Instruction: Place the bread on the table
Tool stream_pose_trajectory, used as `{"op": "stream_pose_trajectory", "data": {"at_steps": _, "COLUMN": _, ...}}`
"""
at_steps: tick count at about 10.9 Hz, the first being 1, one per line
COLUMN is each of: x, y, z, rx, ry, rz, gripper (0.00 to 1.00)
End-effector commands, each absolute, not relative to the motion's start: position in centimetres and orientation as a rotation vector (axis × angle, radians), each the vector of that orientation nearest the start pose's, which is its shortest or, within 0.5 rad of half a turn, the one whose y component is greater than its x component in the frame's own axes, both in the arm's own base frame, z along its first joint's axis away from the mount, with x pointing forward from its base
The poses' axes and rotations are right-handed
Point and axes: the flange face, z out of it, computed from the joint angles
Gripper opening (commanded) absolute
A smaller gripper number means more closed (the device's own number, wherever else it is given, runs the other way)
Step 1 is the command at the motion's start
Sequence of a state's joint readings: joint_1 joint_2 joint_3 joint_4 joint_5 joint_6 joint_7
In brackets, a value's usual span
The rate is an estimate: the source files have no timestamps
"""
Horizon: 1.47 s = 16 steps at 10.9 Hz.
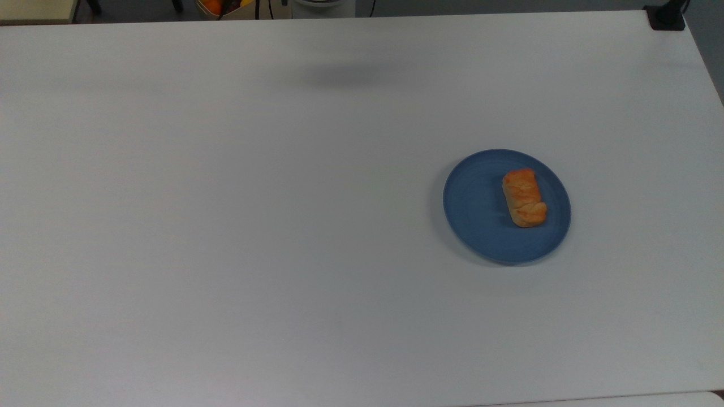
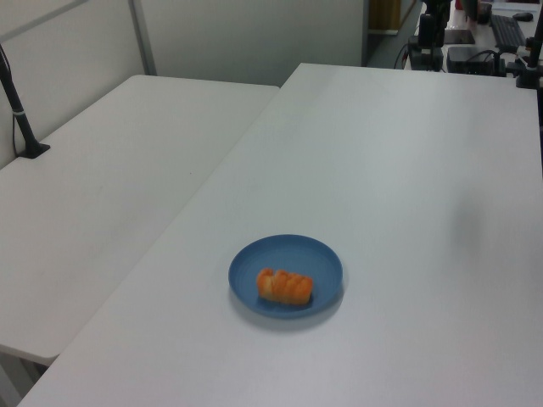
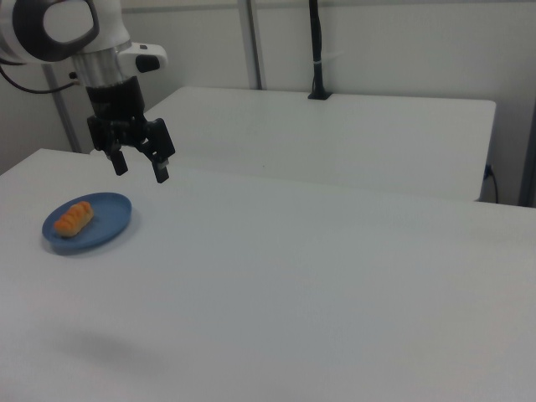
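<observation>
Step in hand, approach: bread [image 1: 525,197] lies on the blue plate [image 1: 475,209] toward its 3 o'clock rim in the top view, hand [image 3: 141,167] empty, fingers apart, raised above the bench [image 1: 226,226]; next, descend and straddle the bread.

Arm casing: glossy white, rounded shells, seen in the right view's upper left corner
Joint cap: a round grey disc ringed in black on the white casing
Wrist: a pale silver-grey cylinder under the casing, with a small white side block bearing a dark spot
Cable: a thin dark line running along the casing's edge at the right view's far left
Hand [image 3: 140,168]: matte black, a blocky body with two short black fingers [image 3: 161,168] that have a clear gap between them
</observation>
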<state>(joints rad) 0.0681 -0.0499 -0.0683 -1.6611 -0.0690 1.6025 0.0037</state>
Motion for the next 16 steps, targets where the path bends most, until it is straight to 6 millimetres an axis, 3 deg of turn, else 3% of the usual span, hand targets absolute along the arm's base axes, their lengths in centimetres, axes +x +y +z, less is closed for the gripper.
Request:
{"op": "stream_pose_trajectory", "data": {"at_steps": 1, "x": 54.0, "y": -1.1, "z": 61.2, "rx": -3.189, "ry": -0.024, "rz": -0.025, "gripper": 1.0}}
{"op": "stream_pose_trajectory", "data": {"at_steps": 8, "x": 54.2, "y": -1.0, "z": 61.1, "rx": -3.188, "ry": -0.032, "rz": -0.025, "gripper": 1.0}}
{"op": "stream_pose_trajectory", "data": {"at_steps": 11, "x": 55.3, "y": -0.5, "z": 61.0, "rx": -3.184, "ry": -0.041, "rz": -0.038, "gripper": 1.0}}
{"op": "stream_pose_trajectory", "data": {"at_steps": 13, "x": 55.8, "y": 1.9, "z": 61.3, "rx": -3.142, "ry": -0.068, "rz": -0.106, "gripper": 1.0}}
{"op": "stream_pose_trajectory", "data": {"at_steps": 16, "x": 55.9, "y": 9.3, "z": 61.7, "rx": -3.113, "ry": -0.262, "rz": -0.123, "gripper": 1.0}}
